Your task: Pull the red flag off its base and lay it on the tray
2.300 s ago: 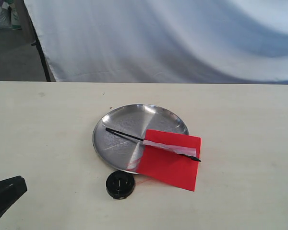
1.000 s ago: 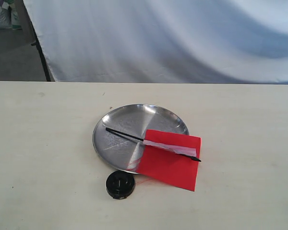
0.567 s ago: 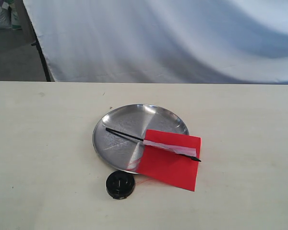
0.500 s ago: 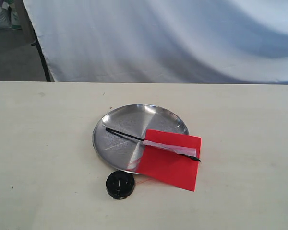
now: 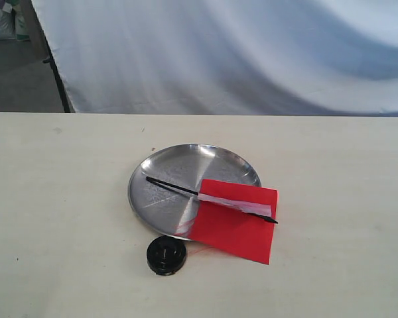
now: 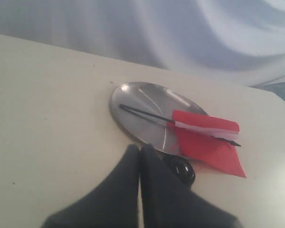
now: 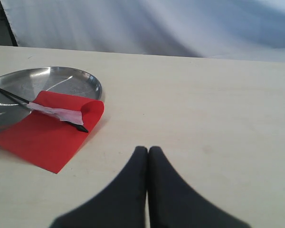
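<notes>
The red flag (image 5: 235,222) lies flat with its black stick across the steel tray (image 5: 169,162); its cloth hangs over the tray's near right rim onto the table. The black base (image 5: 166,255) sits alone on the table just in front of the tray. Neither gripper shows in the exterior view. In the left wrist view my left gripper (image 6: 140,148) is shut and empty, back from the tray (image 6: 133,92), with the base (image 6: 183,171) beside its fingers and the flag (image 6: 206,142) beyond. My right gripper (image 7: 147,150) is shut and empty, off to the side of the flag (image 7: 47,133) and tray (image 7: 61,78).
A pale wooden table (image 5: 345,172) carries everything. A white cloth backdrop (image 5: 252,53) hangs behind the far edge, with a dark stand leg (image 5: 56,73) at the back left.
The left gripper's dark tip, seen at the lower left corner earlier, has drawn back out of the exterior view. Flag, tray and base have not moved.
</notes>
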`<state>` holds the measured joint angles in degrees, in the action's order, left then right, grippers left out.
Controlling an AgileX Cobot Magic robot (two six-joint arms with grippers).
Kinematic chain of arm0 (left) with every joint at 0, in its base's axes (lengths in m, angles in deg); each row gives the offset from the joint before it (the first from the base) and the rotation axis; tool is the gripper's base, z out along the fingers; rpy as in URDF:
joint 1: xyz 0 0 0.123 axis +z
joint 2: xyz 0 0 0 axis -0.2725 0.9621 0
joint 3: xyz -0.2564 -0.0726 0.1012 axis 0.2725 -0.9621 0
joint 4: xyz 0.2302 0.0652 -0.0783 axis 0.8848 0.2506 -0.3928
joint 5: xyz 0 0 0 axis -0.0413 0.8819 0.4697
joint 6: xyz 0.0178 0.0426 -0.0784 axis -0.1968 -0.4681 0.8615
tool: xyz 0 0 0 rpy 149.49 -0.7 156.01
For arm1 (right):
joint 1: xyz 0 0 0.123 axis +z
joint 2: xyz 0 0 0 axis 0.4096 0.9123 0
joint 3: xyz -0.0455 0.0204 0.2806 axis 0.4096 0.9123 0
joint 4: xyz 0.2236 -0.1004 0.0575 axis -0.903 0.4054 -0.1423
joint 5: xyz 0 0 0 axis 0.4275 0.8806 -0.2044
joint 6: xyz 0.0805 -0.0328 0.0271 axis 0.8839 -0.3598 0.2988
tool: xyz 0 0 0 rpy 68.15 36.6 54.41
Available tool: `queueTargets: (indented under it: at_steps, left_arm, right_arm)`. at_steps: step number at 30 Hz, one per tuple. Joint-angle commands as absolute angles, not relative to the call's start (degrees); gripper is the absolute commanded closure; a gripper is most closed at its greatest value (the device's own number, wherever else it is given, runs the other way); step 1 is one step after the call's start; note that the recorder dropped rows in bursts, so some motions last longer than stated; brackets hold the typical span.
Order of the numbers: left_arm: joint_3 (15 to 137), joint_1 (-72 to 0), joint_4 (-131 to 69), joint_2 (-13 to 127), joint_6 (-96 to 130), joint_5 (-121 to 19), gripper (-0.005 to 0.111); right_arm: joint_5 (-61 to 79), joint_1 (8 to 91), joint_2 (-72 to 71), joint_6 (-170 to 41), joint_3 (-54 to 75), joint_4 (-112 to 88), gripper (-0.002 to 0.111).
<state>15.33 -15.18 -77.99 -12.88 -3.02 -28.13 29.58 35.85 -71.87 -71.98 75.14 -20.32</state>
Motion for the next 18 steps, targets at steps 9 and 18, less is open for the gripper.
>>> queueTargets:
  at_steps: [9,18]
  left_arm:
    - [15.12,-15.06,-80.45,-13.00,-2.98,-33.86,0.107]
    - [15.12,-15.06,-80.45,-13.00,-10.29,-33.74,0.107]
  right_arm:
    - [29.44,35.97,-72.14,-72.02,75.32,-20.38,0.108]
    - [29.44,35.97,-72.14,-72.02,75.32,-20.38,0.108]
